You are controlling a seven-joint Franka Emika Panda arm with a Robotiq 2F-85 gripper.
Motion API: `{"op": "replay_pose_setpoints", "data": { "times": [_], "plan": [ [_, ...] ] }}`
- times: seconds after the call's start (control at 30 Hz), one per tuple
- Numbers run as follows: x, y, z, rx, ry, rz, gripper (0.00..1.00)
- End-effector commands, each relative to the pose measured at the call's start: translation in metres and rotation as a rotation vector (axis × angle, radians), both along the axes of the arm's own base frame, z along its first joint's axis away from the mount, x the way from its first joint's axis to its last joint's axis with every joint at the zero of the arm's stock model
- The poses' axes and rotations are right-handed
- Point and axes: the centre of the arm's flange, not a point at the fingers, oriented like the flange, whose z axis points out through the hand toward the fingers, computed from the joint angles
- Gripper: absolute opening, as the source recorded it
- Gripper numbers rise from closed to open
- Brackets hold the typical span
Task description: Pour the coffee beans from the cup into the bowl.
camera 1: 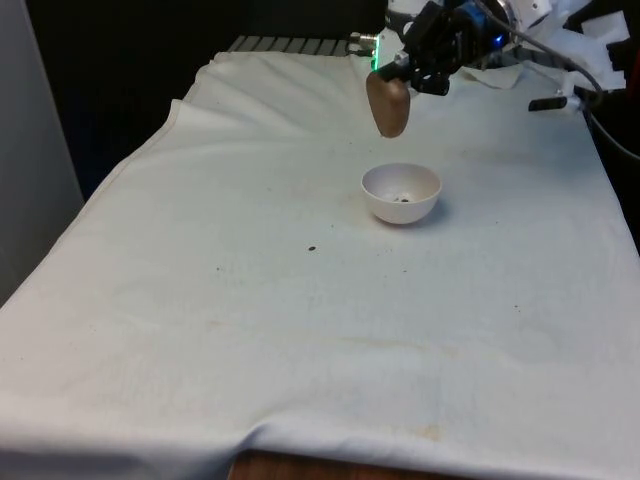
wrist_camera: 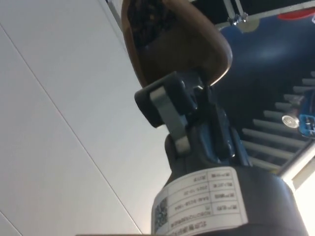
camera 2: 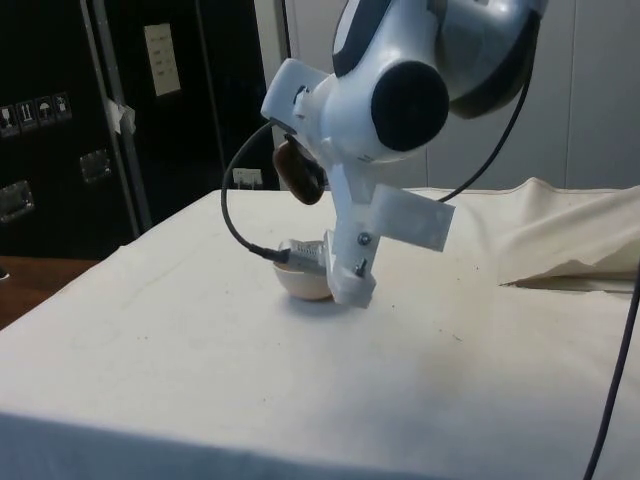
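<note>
The brown cup is held clamped in the gripper in the upper right of the front view, tilted well over and hanging above and slightly behind the white bowl, which sits on the cloth right of centre. A few beans are seen in the bowl's bottom, one stray bean lies on the cloth to the front view's left, and more beans are seen inside the cup in the wrist view. For this pour to be done well, the cup's lip is best brought squarely over the bowl's middle and the tilt increased slowly, so that no beans are thrown past the rim.
</note>
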Motion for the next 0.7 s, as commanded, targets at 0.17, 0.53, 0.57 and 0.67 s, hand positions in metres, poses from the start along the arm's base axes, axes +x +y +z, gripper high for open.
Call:
{"op": "replay_pose_setpoints", "data": {
  "times": [0.17,0.53,0.57,0.67],
  "plan": [
    [0.002,0.001,-0.003,-0.05,0.012,0.015,0.0],
    [0.0,0.015,-0.007,-0.118,0.028,0.031,0.0],
    [0.0,0.019,-0.008,-0.138,0.031,0.031,0.0],
    [0.0,0.023,-0.009,-0.161,0.026,0.03,0.0]
  ]
}}
